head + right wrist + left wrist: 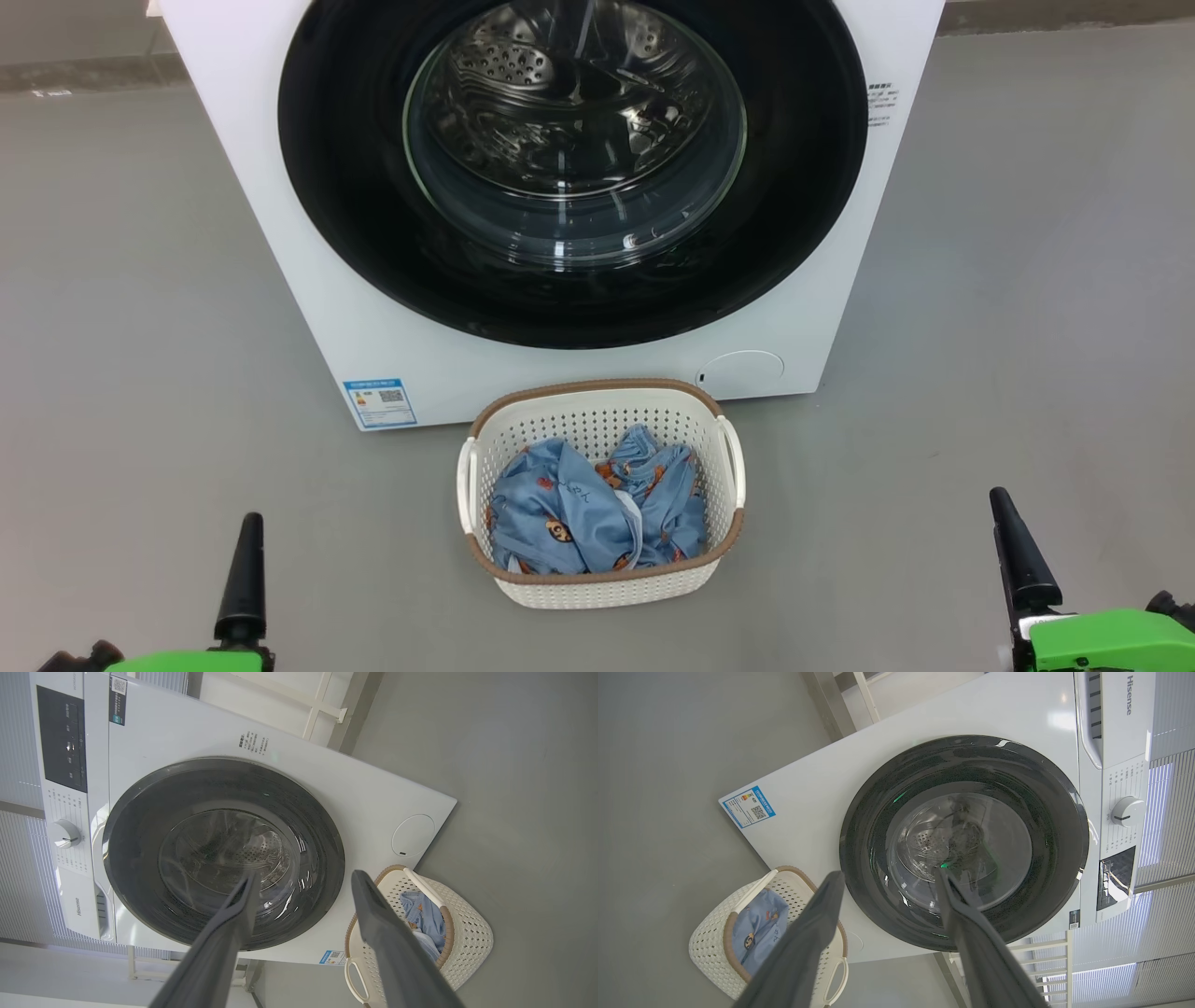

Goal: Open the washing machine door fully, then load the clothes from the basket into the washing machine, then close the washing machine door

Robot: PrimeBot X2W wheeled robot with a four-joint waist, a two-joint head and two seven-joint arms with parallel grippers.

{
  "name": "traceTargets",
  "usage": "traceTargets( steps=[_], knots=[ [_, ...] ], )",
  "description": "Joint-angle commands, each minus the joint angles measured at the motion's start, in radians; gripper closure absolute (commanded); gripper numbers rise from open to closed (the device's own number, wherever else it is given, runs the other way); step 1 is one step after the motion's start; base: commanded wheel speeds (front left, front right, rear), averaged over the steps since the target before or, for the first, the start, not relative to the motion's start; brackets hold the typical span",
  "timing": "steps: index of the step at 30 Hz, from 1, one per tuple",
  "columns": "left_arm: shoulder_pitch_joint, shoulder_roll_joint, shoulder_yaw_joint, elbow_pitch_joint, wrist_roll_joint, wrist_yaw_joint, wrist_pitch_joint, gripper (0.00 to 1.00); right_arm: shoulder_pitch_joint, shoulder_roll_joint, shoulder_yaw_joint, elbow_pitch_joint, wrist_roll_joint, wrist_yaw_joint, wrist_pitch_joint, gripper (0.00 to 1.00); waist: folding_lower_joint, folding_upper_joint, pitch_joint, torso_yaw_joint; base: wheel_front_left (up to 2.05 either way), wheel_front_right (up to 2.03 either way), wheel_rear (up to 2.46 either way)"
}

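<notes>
Jaws on both arms stand spread wide with nothing between them. The left gripper hangs at the near left and the right gripper at the near right. Each is over grey floor and well apart from the basket.

Between them, the basket sits on the floor just in front of the washing machine. Its far brown rim is close to the machine's lower front; whether they touch cannot be told. The clothes, light blue with small orange-brown figures, lie heaped inside it, below the rim.

The washing machine door is shut, its black ring flat against the white front. The steel drum shows through the glass window. Broad stretches of floor run to the left and right of the machine and the basket.

A round filter cap sits low on the front, just beyond the basket's far right corner. A blue sticker with a QR code sits at the low left corner; its print is too small to read. Lines of small print right of the door are likewise unreadable.

In the left wrist view the word Hisense reads on the top panel. On the same panel are a round dial and a dark display.
</notes>
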Motion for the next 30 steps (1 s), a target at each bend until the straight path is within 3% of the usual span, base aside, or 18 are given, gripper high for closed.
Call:
traceTargets(
  steps=[1,18,30],
  knots=[
    [-0.048,0.021,0.01,-0.033,0.024,-0.004,-0.011,0.0,-0.044,-0.015,0.012,-0.023,-0.023,0.0,-0.013,0.0,-0.0001,0.0,0.0,0.0,0.0,0.0,0.0],
    [-0.051,0.027,-0.012,-0.043,0.388,-0.006,-0.061,0.0,-0.048,-0.013,-0.006,-0.034,-0.443,-0.001,-0.064,0.0,-0.0001,0.0,-0.006,0.001,0.0,0.0,0.0],
    [-0.053,0.037,-0.04,-0.05,0.614,-0.004,-0.097,0.0,-0.053,-0.002,-0.01,-0.031,-0.668,-0.001,-0.091,0.0,-0.0001,0.0,-0.01,0.003,0.0,0.0,0.0]
  ],
)
